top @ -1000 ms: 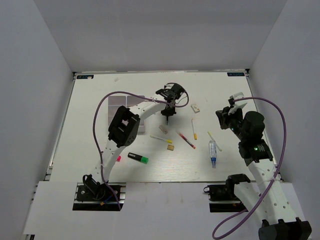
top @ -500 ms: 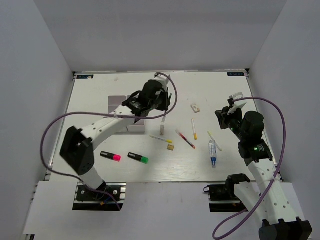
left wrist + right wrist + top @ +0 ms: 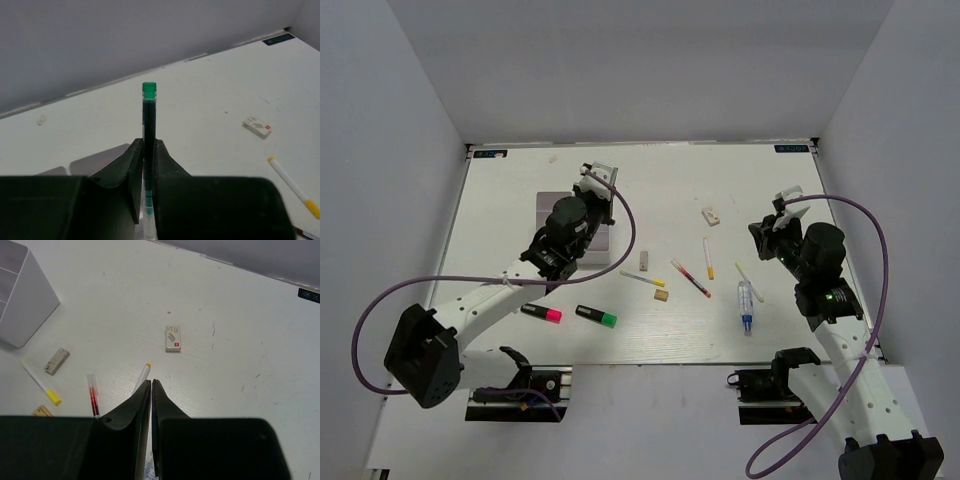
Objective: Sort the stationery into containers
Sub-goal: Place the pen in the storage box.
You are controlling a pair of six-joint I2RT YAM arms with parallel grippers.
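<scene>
My left gripper [image 3: 592, 192] is shut on a teal pen [image 3: 149, 117] with a green end, which stands up between the fingers. It hovers over the white organizer box [image 3: 549, 207], which the arm mostly hides. My right gripper [image 3: 767, 232] [image 3: 151, 383] is shut and empty, above a white pen with a yellow tip [image 3: 143, 374]. On the table lie a pink-capped highlighter [image 3: 541, 313], a green-capped highlighter [image 3: 595, 317], a red pen [image 3: 691, 279], a yellow-tipped pen [image 3: 642, 278], beige erasers [image 3: 644, 260] and a clear blue-tipped tube [image 3: 746, 302].
A white eraser with a red mark [image 3: 711, 216] lies far right of centre and shows in both wrist views [image 3: 257, 127] [image 3: 173, 338]. The organizer's corner [image 3: 20, 295] shows at the right wrist view's left edge. White walls enclose the table on three sides.
My left arm has swung left from the middle of the table to above the organizer, carrying the teal pen. The right arm has not moved.
</scene>
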